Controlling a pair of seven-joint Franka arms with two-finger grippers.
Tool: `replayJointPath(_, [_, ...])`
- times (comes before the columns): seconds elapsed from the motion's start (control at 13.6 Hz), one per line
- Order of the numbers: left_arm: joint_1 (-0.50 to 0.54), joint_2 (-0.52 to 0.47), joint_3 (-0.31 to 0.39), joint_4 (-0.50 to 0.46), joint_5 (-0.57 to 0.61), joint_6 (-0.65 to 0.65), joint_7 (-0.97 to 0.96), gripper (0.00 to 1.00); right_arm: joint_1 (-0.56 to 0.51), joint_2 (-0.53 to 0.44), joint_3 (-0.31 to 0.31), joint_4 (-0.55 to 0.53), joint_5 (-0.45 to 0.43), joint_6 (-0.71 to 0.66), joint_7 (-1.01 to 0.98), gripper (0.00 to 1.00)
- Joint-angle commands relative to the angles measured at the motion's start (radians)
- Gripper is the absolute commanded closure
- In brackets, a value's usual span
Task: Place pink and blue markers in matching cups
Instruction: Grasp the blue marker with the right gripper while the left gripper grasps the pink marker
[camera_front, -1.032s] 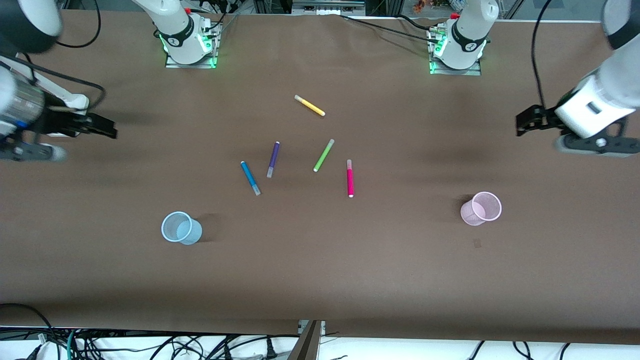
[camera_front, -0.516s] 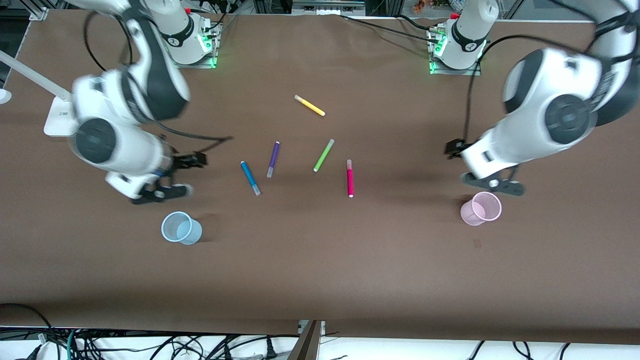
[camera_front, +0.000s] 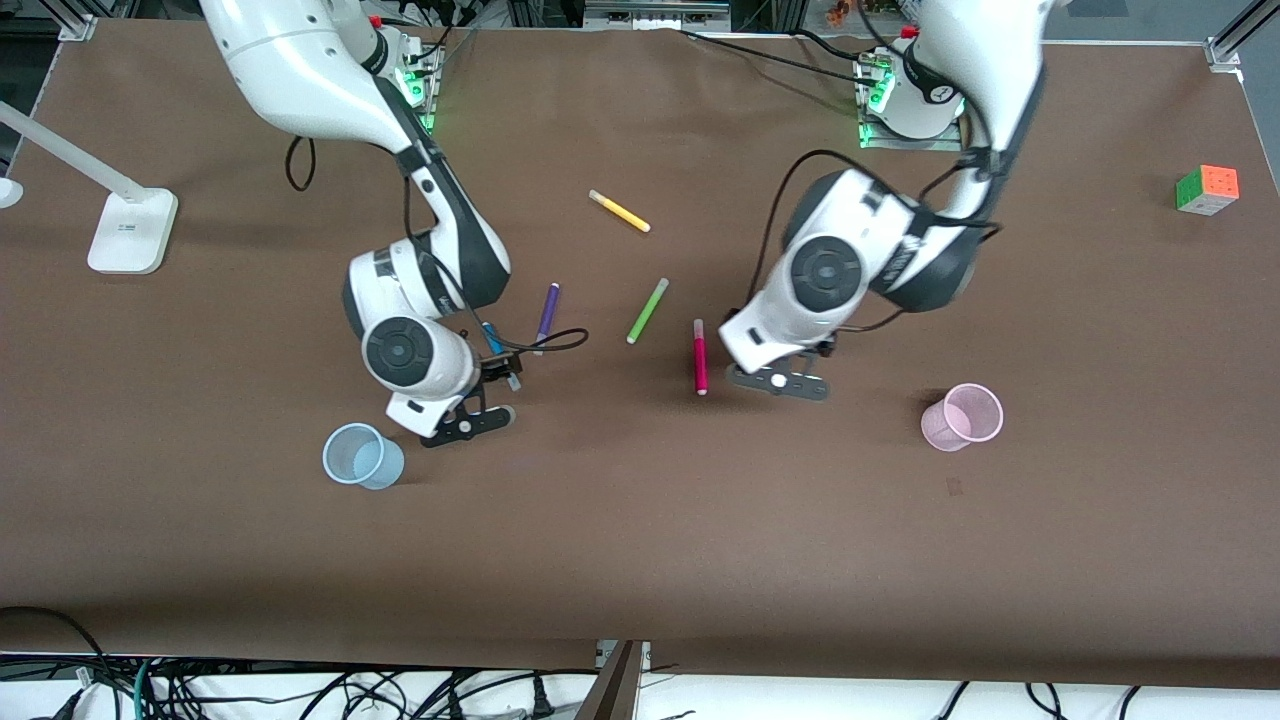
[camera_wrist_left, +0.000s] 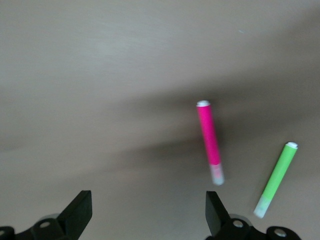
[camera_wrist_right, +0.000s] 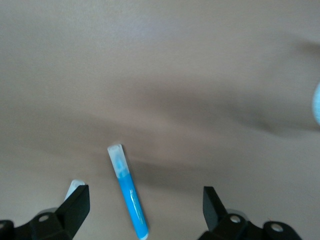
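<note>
Markers not yet gripped. Right gripper (camera_wrist_right: 145, 210) spread wide, poised over blue marker (camera_wrist_right: 127, 190) for pickup; left gripper (camera_wrist_left: 149, 215) also open, still on its way to pink marker (camera_front: 700, 358). Blue cup (camera_front: 362, 456), pink cup (camera_front: 962, 417) set toward matching arms' ends, for short carries.

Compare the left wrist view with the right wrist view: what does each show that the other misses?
Only the left wrist view shows the pink marker lying on the table, with the lime-green pen beside it, and the left gripper open above bare table next to the pink marker. Only the right wrist view shows the blue marker lying between the fingers of the open right gripper, plus a pale tip of another pen by one finger. Both show the brown table and open fingers; neither gripper holds anything.
</note>
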Motion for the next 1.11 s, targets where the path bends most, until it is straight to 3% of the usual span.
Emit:
replayJointPath(0.0, [-0.059,0.014,0.015,-0.104,-0.007,0.166,-0.013,0.0,0.024,0.029,-0.004,-0.004,0.014,0.056,-0.005,0.0])
replayJointPath(0.15, [-0.091,0.015,0.015,-0.213,-0.008,0.323,-0.018,0.0,0.033,0.038,-0.004,-0.04,0.014,0.1,-0.005,0.0])
replayJointPath(0.22, [-0.1,0.024,0.015,-0.222,-0.008,0.334,-0.033,0.0,0.033,0.038,-0.004,-0.053,0.013,0.113,-0.007,0.03])
replayJointPath(0.44, [-0.149,0.064,0.015,-0.222,0.002,0.363,-0.094,0.0,0.035,0.039,-0.004,-0.073,0.013,0.134,-0.007,0.35])
replayJointPath(0.59, [-0.157,0.075,0.016,-0.224,0.008,0.365,-0.098,0.0,0.038,0.039,-0.004,-0.082,0.014,0.136,-0.005,0.7])
replayJointPath(0.74, [-0.156,0.095,0.018,-0.219,0.025,0.401,-0.096,0.14,0.044,0.038,-0.003,-0.08,0.013,0.136,-0.007,0.97])
replayJointPath(0.81, [-0.156,0.104,0.016,-0.219,0.03,0.417,-0.096,0.2,0.053,0.036,-0.004,-0.076,0.013,0.136,-0.008,1.0])
replayJointPath(0.88, [-0.157,0.107,0.018,-0.218,0.031,0.417,-0.096,0.32,0.056,0.032,-0.004,-0.07,0.01,0.134,-0.027,1.0])
replayJointPath(1.03, [-0.157,0.107,0.018,-0.219,0.031,0.417,-0.095,0.62,0.056,0.024,-0.004,-0.013,0.008,0.133,-0.067,1.0])
